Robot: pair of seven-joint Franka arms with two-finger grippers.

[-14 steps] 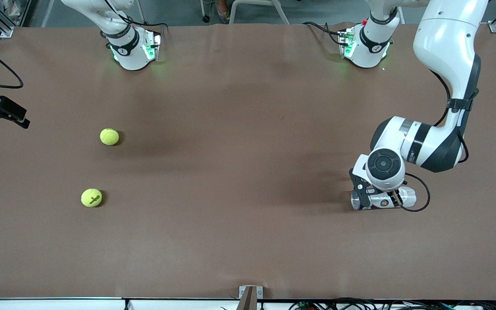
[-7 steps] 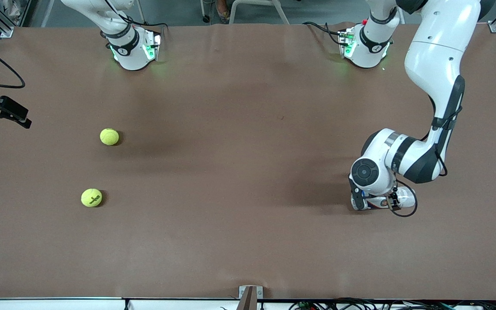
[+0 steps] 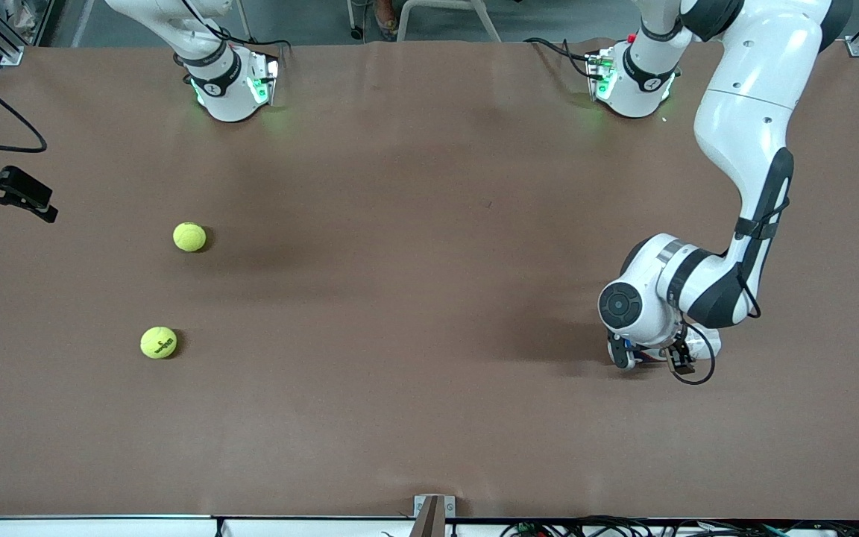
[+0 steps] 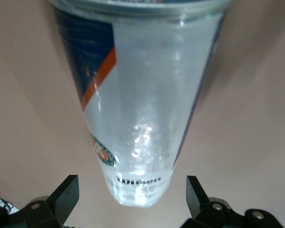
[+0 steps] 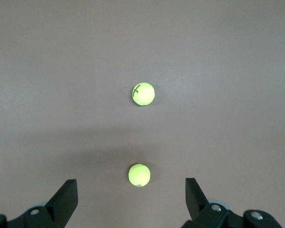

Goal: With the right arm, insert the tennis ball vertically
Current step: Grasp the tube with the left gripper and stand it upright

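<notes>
Left arm has dropped: we straddle the lying clear plastic ball tube (image 4: 142, 104) with left gripper (image 4: 133, 202) spread, ungripped; right gripper (image 5: 131, 202) waits open, well apart from it, above two yellow tennis balls (image 5: 143, 93).

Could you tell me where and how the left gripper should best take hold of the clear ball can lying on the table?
Probably around the can's round body, coming straight down from above: it lies on its side, and the left gripper already has its open jaws on either side of it, at its base end.
</notes>
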